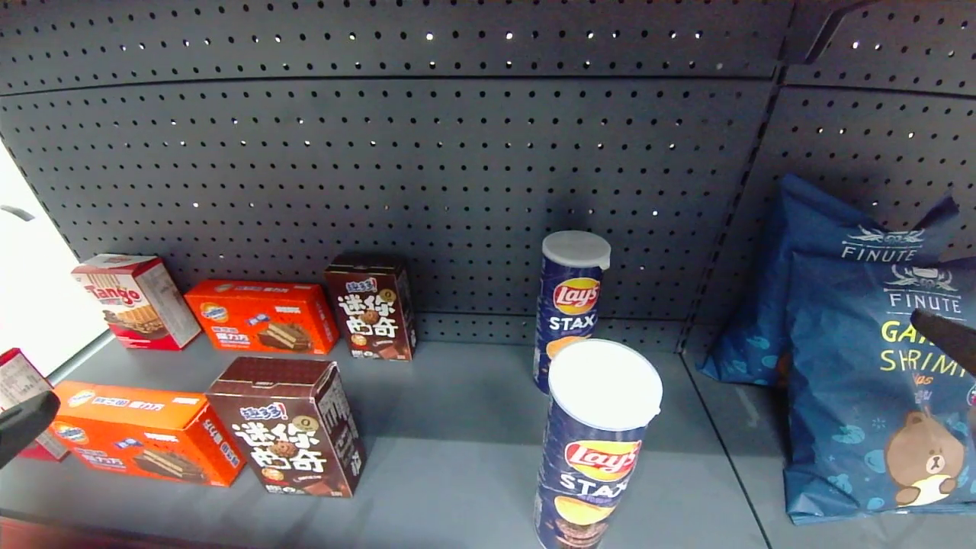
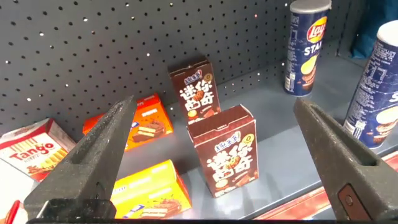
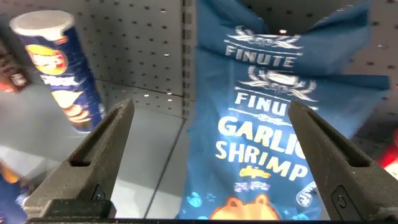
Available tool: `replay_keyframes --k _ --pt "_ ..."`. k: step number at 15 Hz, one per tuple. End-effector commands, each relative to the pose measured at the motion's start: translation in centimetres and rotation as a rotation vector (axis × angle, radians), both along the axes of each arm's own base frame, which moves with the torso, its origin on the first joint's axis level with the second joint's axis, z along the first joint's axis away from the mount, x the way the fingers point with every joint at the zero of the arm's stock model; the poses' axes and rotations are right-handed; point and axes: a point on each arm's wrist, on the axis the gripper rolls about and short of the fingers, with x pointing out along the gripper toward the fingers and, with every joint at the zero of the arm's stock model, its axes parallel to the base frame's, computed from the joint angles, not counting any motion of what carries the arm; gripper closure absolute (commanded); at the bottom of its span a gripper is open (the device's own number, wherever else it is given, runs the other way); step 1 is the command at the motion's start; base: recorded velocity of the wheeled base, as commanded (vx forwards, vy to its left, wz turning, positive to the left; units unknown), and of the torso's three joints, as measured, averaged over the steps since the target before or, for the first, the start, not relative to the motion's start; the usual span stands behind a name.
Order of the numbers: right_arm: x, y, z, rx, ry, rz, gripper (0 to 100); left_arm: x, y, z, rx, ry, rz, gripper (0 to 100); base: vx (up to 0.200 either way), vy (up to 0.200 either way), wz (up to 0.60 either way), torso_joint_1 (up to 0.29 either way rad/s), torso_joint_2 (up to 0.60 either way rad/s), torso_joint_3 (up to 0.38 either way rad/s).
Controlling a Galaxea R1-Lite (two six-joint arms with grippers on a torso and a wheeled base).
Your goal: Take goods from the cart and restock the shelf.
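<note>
Snack goods stand on the grey shelf (image 1: pixel 457 450). Two brown cookie boxes (image 1: pixel 293 427) (image 1: pixel 371 316) stand left of centre, with two orange boxes (image 1: pixel 145 442) (image 1: pixel 263 316) beside them. Two blue chip cans (image 1: pixel 598 442) (image 1: pixel 572 305) stand in the middle, one behind the other. Blue shrimp-chip bags (image 1: pixel 877 381) lean at the right. My left gripper (image 2: pixel 214 106) is open and empty, in front of the brown boxes (image 2: pixel 224 152); its tip shows at the head view's left edge (image 1: pixel 23 423). My right gripper (image 3: pixel 211 107) is open and empty, facing a blue bag (image 3: pixel 267 143); its tip (image 1: pixel 945 339) overlaps the bags.
A red-and-white wafer box (image 1: pixel 137 301) stands at the back left, another red box (image 1: pixel 15 381) at the left edge. A dark pegboard (image 1: pixel 457 168) backs the shelf. Bare shelf floor lies between the brown boxes and the cans. A seam (image 1: pixel 724 450) divides the shelf sections.
</note>
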Motion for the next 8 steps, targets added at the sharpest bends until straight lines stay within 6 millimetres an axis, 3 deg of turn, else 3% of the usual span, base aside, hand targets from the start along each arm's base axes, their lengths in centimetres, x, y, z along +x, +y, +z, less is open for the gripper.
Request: replay_keyframes --k 1,8 --pt "0.06 0.01 -0.07 -0.002 0.003 0.001 0 0.16 -0.02 -0.06 0.0 0.007 -0.001 0 0.0 0.0 0.0 0.0 0.0 0.0" --pt "0.16 0.04 -0.05 -0.002 0.004 0.006 0 0.12 -0.01 0.11 -0.024 0.007 0.0 0 0.0 0.0 0.0 0.0 0.0 0.0"
